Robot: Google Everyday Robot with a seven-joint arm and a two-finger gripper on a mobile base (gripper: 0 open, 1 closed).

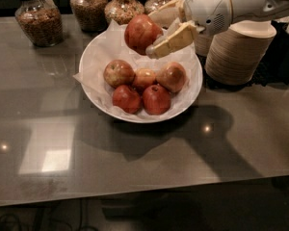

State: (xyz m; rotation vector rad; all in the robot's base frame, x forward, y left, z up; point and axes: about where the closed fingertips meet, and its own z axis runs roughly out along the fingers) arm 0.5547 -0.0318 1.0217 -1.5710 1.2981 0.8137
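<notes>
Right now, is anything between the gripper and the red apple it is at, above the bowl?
Nothing visible. The gripper is shut on the red apple, a finger either side, above the back of the white bowl; five other apples lie below, apart from it.

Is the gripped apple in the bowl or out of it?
Out: the gripper, over the back of the bowl, clamps the apple above the other apples.

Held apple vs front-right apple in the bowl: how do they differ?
The held apple is clamped in the end effector, raised over the back rim of the bowl; the front-right apple rests on the paper liner among four others. Held apple shows paler streaks; front-right apple is darker red. Both are round and reddish.
</notes>
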